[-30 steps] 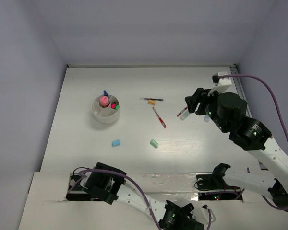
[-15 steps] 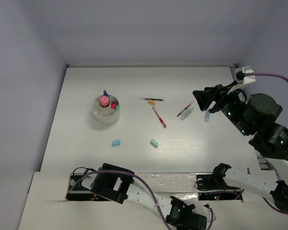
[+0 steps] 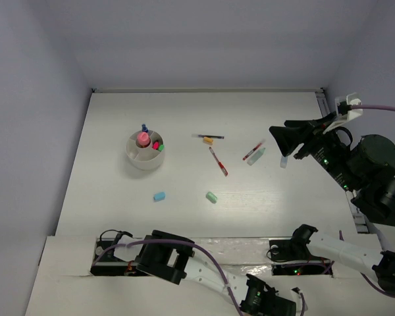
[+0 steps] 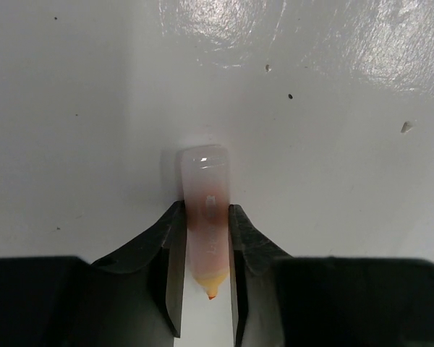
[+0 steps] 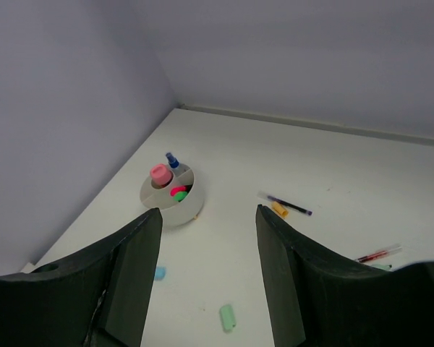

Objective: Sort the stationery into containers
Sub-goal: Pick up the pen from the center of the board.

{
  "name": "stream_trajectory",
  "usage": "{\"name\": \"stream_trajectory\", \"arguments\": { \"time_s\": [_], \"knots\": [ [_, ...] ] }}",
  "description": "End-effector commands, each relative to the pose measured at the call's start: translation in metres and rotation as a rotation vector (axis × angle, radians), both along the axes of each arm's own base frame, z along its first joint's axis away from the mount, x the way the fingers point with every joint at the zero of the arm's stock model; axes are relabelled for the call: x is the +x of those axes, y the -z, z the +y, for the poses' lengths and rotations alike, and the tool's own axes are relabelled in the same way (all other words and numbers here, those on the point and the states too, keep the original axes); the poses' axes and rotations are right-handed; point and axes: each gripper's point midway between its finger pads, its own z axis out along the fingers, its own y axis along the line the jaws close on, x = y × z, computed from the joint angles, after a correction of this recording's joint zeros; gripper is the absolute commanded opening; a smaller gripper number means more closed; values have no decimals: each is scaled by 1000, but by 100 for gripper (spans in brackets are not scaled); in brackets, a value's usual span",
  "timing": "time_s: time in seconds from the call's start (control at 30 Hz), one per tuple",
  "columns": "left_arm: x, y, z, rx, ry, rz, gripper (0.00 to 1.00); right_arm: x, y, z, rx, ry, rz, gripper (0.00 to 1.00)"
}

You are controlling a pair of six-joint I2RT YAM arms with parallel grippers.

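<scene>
Left gripper [image 4: 206, 211] clamped an orange-tipped clear tube [image 4: 202, 173] between its fingers; right gripper [image 5: 208, 213] gaped empty, cup [image 5: 179, 215] ahead.

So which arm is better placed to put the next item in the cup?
Left. The left gripper is shut on the orange-tipped tube, and the white cup stands left of centre. The right gripper is open, empty and hovering far right.

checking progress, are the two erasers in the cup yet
No, the blue eraser and the mint eraser both lie on the table, apart from the cup.
</scene>
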Motion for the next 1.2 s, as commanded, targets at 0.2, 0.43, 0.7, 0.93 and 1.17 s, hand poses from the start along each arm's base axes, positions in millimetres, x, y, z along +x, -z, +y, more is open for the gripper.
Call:
{"name": "stream_trajectory", "arguments": {
  "time_s": [0.2, 0.43, 0.7, 0.93, 1.17],
  "knots": [
    [41, 3, 19, 40, -114, -179, 0, -13, -22, -9, 63, -19, -74, 61],
    [69, -42, 19, -84, -236, -159, 0, -8, -9, -2, 54, -22, -48, 61],
    [124, -77, 29, -165, -406, -281, 0, -2, 16, 3, 42, -19, 1, 61],
    [235, -102, 64, -216, -675, -389, 0, 7, 33, 15, 28, -24, 36, 61],
    [346, -135, 123, -337, -985, -437, 0, 27, 96, 54, -45, -92, 151, 62]
  ]
}}
